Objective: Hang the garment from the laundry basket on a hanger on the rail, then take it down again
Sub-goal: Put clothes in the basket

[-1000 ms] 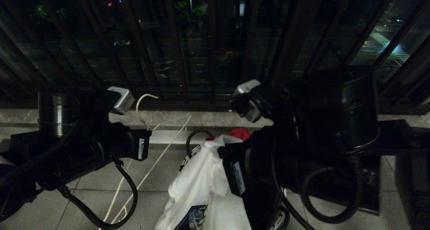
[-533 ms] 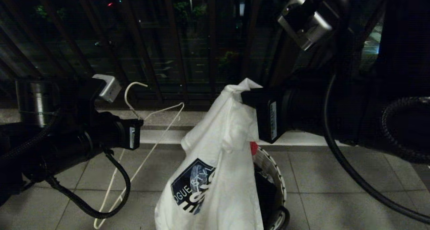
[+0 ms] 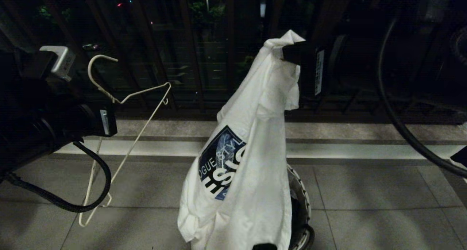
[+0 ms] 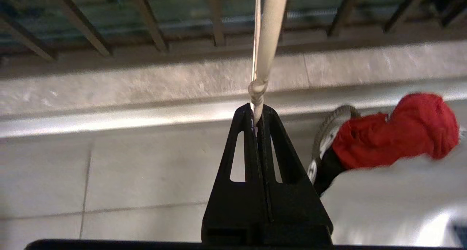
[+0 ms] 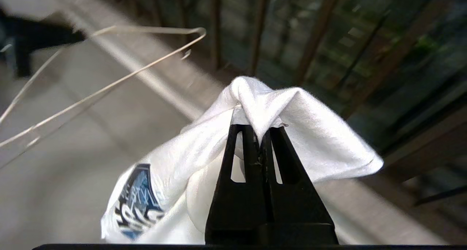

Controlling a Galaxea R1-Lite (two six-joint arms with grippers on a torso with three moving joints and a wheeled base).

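Dangling limp white garment (image 3: 251, 162), thin wire hanger (image 3: 126, 133)

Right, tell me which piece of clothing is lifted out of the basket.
The white T-shirt with the dark blue chest print, pinched in the right gripper. The red cloth lies in the laundry basket.

Dark brown window railing (image 3: 204, 42) across far side, vertical and slanted bars, glass behind. Green foliage (image 3: 204, 11) and small red light (image 3: 119, 4) beyond glass, night outside. Grey stone ledge (image 3: 365, 131) below railing, pale raised strip (image 3: 346, 150) along its near edge. Grey floor tiles (image 3: 365, 191) with thin grout lines in foreground. Red cloth (image 4: 397, 131) bunched in left wrist view, black fabric (image 4: 326, 169) just beneath it.
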